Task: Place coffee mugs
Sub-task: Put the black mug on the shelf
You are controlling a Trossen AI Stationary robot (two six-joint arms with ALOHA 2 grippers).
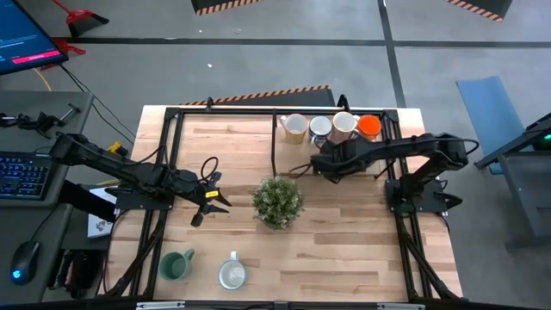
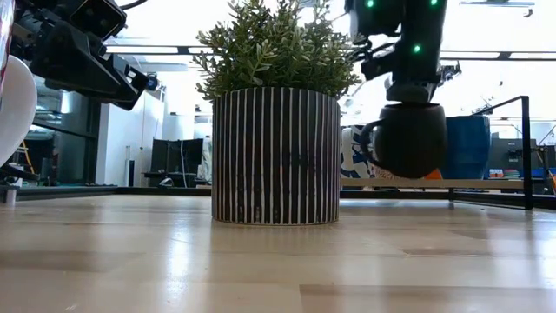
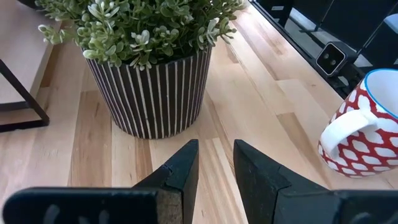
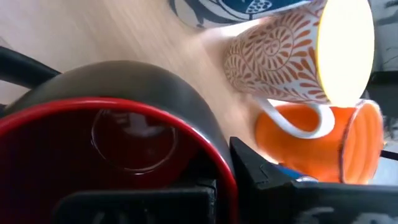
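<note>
Bare wooden table (image 1: 344,232) surrounds the striped, leafy potted plant (image 1: 277,201); right gripper (image 1: 320,164) clamps a dark, red-lined mug (image 2: 410,139) aloft by the far-edge row of mugs (image 1: 331,127), left gripper (image 1: 209,199) slightly parted, empty.

- The wooden tabletop (image 1: 344,232) below me carries a potted plant (image 1: 277,201) (mid-table).
- Four mugs (image 1: 331,127) line its far edge.
- A green mug (image 1: 177,264) and a pale mug (image 1: 232,273) sit near.
</note>
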